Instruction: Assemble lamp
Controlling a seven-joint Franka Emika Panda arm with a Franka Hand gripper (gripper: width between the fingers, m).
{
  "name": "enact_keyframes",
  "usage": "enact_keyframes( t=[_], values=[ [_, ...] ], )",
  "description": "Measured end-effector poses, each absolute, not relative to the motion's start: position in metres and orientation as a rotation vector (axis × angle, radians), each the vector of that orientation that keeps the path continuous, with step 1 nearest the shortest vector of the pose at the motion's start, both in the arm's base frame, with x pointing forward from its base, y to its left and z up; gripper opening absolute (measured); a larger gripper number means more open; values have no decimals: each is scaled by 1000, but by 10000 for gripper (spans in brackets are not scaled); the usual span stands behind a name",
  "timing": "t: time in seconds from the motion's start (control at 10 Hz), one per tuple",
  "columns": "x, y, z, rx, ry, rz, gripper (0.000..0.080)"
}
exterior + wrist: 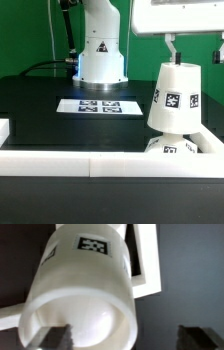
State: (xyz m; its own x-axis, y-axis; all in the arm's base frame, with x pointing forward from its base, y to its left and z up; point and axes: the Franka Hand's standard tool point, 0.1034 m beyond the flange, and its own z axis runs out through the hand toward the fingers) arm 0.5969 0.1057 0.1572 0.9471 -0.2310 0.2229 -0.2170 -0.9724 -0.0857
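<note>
The white cone shade stands upright at the exterior view's right, with square tags on its side. It sits over the flat base, which is partly behind the front rail. The bulb is hidden, apparently inside the shade. My gripper hangs just above the shade's top and is about half open. In the wrist view I look down the shade at its open top. My gripper straddles the shade's wall: one finger is over the opening, the other well outside. The base's edge shows beside the shade.
The marker board lies on the black table in the middle. The big white robot pedestal stands behind it. A long white rail runs along the front edge, close in front of the base.
</note>
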Motion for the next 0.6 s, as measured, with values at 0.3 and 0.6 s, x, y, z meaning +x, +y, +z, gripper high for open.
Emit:
enact_keyframes(
  t=[0.3,0.6],
  values=[
    [591,124,167,-3036,472,-346,693],
    [584,146,165,-3039,482,-359,698]
  ],
)
